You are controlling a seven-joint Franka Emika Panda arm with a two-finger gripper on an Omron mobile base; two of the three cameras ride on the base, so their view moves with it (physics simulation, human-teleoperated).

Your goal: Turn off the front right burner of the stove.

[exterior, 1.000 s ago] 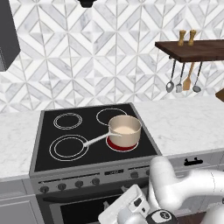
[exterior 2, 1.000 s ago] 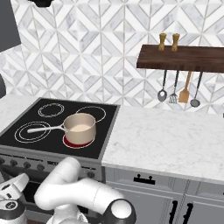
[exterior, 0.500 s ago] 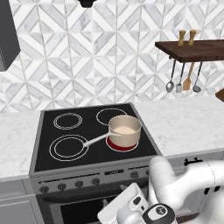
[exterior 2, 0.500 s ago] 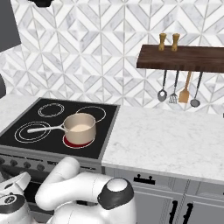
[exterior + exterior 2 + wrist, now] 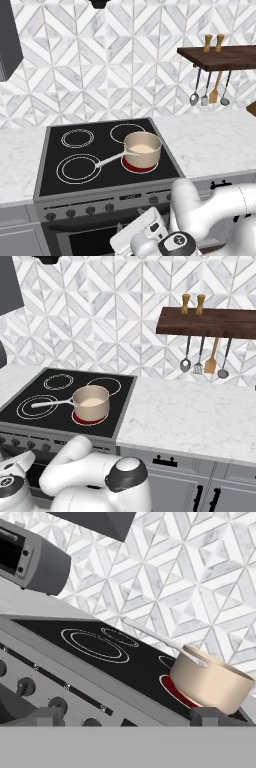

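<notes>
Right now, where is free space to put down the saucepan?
The marble counter right of the stove is bare up to the wall. The front left ring is free but the saucepan handle reaches toward it. The front right burner is occupied, glowing red.

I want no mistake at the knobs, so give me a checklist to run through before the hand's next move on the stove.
1. Front right burner lit: ok, it glows red under the saucepan, so it does need turning off.
2. Hand low before the stove front: ok, the knob row shows just above its fingertips.
3. Hand on a knob: not ok, it touches none yet.
4. Which knob runs this burner: cannot tell, the panel marks are too small.
5. Hand open enough: cannot tell, though its two tips stand far apart in the hand view.
6. Saucepan handle clear of the knobs: ok, it points across the glass.
</notes>
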